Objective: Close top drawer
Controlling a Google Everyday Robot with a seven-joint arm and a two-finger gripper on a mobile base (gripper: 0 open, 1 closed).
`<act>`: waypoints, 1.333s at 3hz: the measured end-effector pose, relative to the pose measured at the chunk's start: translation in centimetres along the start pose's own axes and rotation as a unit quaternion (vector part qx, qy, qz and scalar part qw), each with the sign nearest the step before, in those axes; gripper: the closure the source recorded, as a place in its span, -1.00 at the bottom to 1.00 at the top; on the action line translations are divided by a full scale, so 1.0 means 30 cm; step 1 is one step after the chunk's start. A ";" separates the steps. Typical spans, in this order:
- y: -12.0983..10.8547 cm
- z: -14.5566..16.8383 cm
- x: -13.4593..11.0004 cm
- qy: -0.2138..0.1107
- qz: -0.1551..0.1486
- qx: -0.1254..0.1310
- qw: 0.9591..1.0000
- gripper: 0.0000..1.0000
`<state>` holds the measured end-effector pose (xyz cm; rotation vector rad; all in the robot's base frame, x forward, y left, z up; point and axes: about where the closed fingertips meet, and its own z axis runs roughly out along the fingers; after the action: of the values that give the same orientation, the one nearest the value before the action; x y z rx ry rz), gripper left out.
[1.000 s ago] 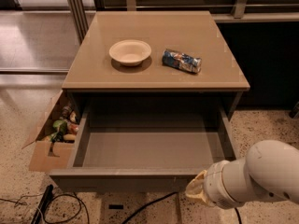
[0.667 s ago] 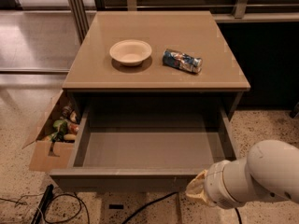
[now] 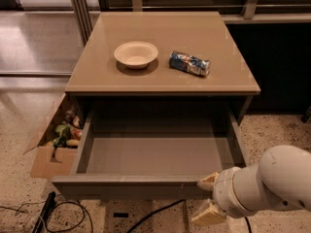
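The top drawer [image 3: 155, 154] is pulled far out of the cabinet and is empty inside, its grey-brown front edge [image 3: 126, 181] facing me. My gripper [image 3: 207, 200] sits at the drawer front's right end, on the end of the white arm [image 3: 272, 183]. One tan finger [image 3: 209, 181] is at the front's top edge, the other [image 3: 209, 216] lower down, apart from it. The fingers hold nothing. The two lower drawers are hidden below the open one.
A cream bowl [image 3: 136, 54] and a crushed blue can [image 3: 189, 63] lie on the cabinet top [image 3: 165, 76]. A cardboard box [image 3: 51, 149] of items stands on the floor to the left. Black cables [image 3: 63, 215] run under the drawer front.
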<state>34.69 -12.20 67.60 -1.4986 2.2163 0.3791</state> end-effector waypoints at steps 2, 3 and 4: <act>-0.103 0.116 -0.003 -0.001 0.019 -0.019 1.000 -0.86; -0.237 0.220 -0.045 -0.005 0.024 -0.025 0.999 -0.53; -0.348 0.277 -0.093 -0.003 0.021 -0.013 1.000 -0.06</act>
<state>46.92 -10.09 61.94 -1.4654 2.2488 0.4274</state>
